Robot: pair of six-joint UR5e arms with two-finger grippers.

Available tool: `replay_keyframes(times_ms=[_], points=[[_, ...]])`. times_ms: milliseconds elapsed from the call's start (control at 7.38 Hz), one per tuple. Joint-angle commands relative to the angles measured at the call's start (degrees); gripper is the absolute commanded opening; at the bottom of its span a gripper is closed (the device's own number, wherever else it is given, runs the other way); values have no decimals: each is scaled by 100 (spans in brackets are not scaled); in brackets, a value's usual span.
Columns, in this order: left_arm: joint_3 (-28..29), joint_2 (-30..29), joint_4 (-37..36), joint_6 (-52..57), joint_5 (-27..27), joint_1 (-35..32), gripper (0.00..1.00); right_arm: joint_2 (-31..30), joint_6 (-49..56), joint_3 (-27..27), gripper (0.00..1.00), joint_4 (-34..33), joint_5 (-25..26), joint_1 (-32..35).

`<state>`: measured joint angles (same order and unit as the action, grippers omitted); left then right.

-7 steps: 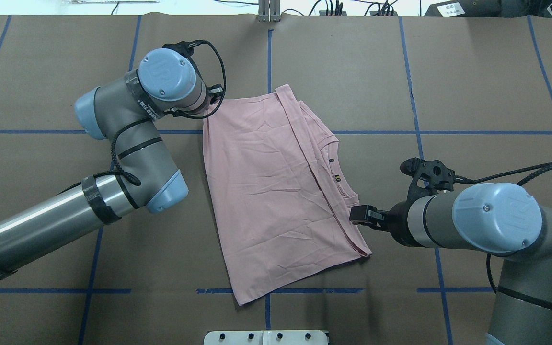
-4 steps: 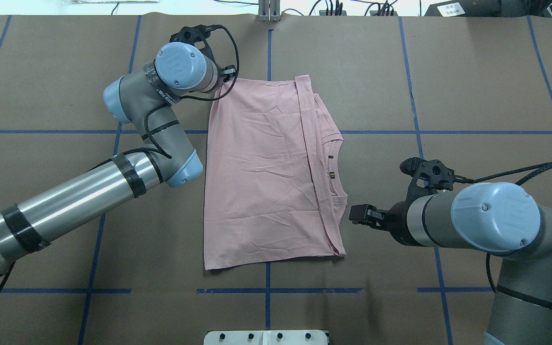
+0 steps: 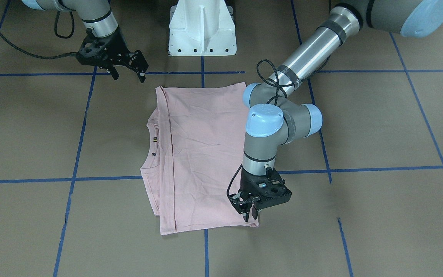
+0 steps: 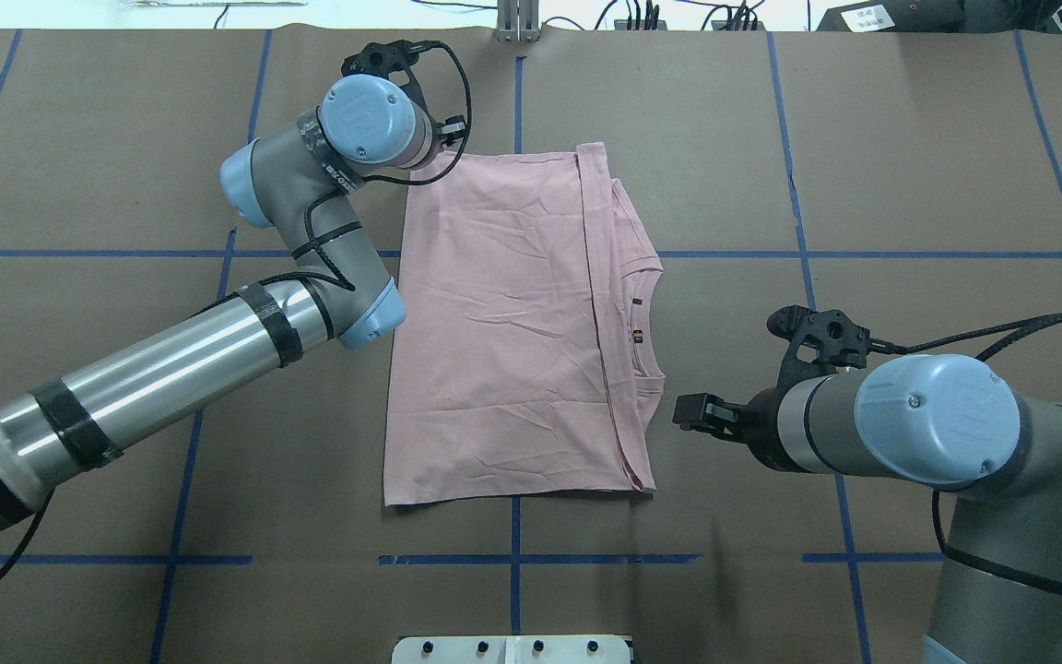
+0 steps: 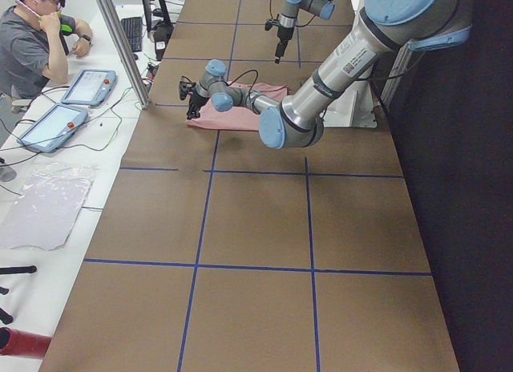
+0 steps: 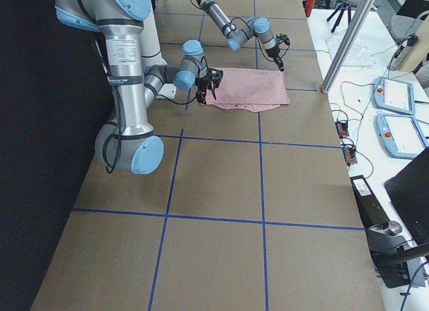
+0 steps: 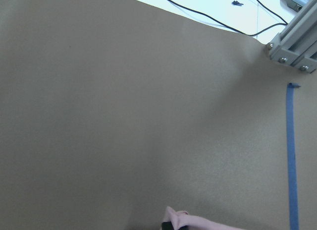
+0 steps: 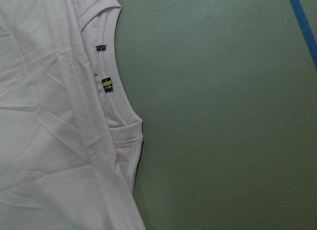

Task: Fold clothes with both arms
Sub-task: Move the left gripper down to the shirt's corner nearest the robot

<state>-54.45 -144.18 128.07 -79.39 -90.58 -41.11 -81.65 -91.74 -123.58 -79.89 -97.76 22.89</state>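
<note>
The T-shirt (image 4: 494, 323) has swung square, its far corner being let go by the left gripper's (image 3: 251, 216) opening fingers; the right gripper (image 3: 130, 79), fingers apart beside the collar (image 8: 110, 98), should grasp a matching corner.

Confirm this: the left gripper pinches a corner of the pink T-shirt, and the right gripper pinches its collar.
Wrong on both grippers: the right one is open and clear of the T-shirt, as the exterior front-facing view shows. The left gripper is opening to let go of a corner.
</note>
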Motion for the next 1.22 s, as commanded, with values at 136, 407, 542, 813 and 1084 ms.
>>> replay_keyframes(times_ms=[136, 407, 542, 813, 1084], points=[[-1612, 1043, -288, -382, -1002, -38, 100, 246, 7, 157, 100, -53, 82, 5], [-3361, 1985, -1480, -697, -1023, 76, 100, 246, 7, 176, 100, -44, 64, -4], [-4231, 2521, -1930, -1066, -1014, 381, 100, 246, 7, 176, 100, -26, 47, -4], [-5186, 3244, -2389, -2215, -953, 1127, 98, 255, 16, 167, 100, -9, 29, -4], [-5216, 3142, -2881, -3105, -541, 1998, 98, 246, 16, 158, 100, -9, 73, 5]])
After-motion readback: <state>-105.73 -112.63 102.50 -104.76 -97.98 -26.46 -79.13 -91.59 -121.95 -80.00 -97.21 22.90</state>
